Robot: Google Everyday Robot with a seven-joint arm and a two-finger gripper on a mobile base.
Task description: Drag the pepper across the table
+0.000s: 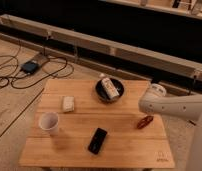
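Pepper (144, 121) lying flat on the counter (124, 145) near its right edge, right of frame centre, tilted diagonally. Gripper (144, 111) just above the pepper's upper end, mostly hidden behind the white arm (176, 107) reaching in from the right; cannot tell its opening. Black phone (97, 140) lower centre, white cup (49, 122) at left, pale block (68, 103) upper left, dark bowl (110, 90) holding a packet at top centre.
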